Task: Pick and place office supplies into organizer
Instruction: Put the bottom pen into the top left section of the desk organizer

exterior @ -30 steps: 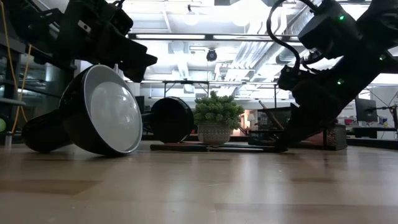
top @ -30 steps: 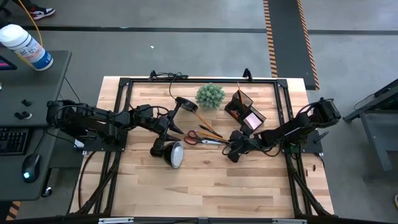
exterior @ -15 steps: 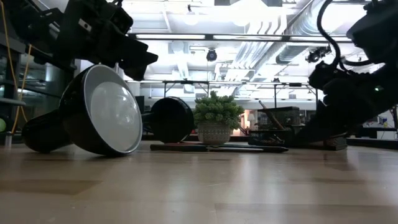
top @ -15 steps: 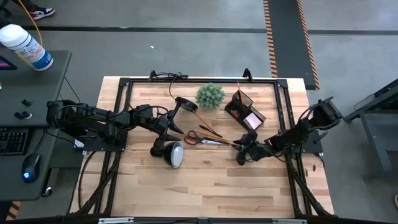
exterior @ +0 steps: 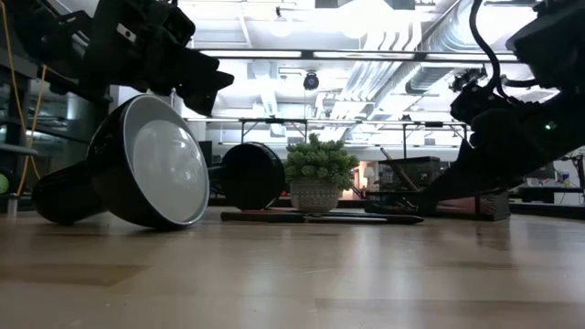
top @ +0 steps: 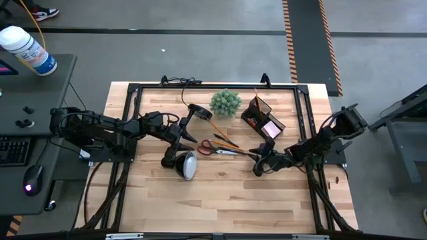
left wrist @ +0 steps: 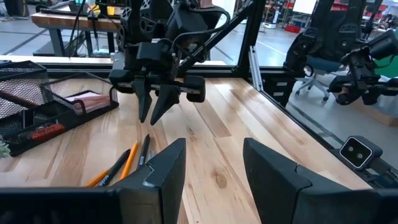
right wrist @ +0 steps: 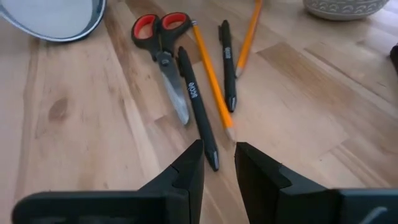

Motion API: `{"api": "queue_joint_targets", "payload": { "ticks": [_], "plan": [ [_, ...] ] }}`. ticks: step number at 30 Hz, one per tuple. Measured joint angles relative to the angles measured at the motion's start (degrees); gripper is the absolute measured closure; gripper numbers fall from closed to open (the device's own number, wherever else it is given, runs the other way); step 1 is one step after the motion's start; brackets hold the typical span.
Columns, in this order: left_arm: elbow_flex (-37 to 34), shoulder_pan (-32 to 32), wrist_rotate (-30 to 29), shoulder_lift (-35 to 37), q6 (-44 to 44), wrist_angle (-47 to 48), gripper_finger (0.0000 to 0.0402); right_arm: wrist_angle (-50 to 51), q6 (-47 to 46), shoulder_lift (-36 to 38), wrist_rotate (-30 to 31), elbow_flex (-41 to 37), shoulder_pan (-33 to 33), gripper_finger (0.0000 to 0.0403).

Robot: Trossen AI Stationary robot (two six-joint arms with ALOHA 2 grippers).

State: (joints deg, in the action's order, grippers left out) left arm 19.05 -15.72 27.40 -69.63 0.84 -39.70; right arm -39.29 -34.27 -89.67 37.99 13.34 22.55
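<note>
Right gripper (top: pixel 257 167) low over the wood table (top: pixel 220 200), just off the tip end of the loose supplies, fingers (right wrist: pixel 186 171) parted by a narrow gap and holding nothing. In the right wrist view the gap lines up near the tip of one black pen (right wrist: pixel 198 106); not touching it as far as can be seen. Seen from the left wrist, the same gripper (left wrist: pixel 155 109) points down at the board with its fingertips close together, pencils just below.

Supplies on the table between lamp and organizer — red-handled scissors (right wrist: pixel 163 53) closed, flat, handles toward the lamp shade (top: pixel 186 165); an orange pencil (right wrist: pixel 211 78) running along beside the long black pen; a second black pen (right wrist: pixel 227 65) and a second orange pencil (right wrist: pixel 247 40) beside those, fanned slightly. All lying flat, none lifted.

Organizer (top: pixel 262 118) at the back of the table, right of the plant (top: pixel 225 102), set at an angle; pink sticky-note pad (top: pixel 271 128) already in one compartment. A thin upright item in its rear corner, too small to identify.

Left gripper (top: pixel 181 137) raised beside the lamp neck, fingers (left wrist: pixel 163 171) spread apart — empty. Lamp tipped over, shade resting on the table.
</note>
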Motion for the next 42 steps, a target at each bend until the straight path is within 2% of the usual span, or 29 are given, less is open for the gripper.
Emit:
{"api": "queue_joint_targets", "payload": {
  "ticks": [12, 18, 37, 39, 42],
  "plan": [
    [0.00, -0.01, 0.00, 0.00, -0.38, -0.02, 0.0254, -3.03, 4.50, -0.41, -3.67, 0.72, -3.08, 0.0321],
    [0.00, 0.00, 0.00, 0.02, -0.39, -0.23, 0.0254, -2.95, 8.68, -6.13, -7.13, 5.44, -5.24, 0.0321],
    [-0.02, 0.00, 0.18, 0.02, 0.07, 0.71, 0.0254, -6.88, 3.16, -14.40, -7.91, 6.23, -5.69, 0.0321],
    [-0.02, -0.01, 0.19, 0.02, 0.07, 0.70, 0.0254, -6.75, 3.20, -14.43, -7.91, 6.23, -5.70, 0.0330],
    [-0.02, 0.00, 0.17, 0.03, 0.07, 0.70, 0.0254, -6.25, 3.28, -14.47, -8.04, 6.21, -5.73, 0.0364]
  ]
}}
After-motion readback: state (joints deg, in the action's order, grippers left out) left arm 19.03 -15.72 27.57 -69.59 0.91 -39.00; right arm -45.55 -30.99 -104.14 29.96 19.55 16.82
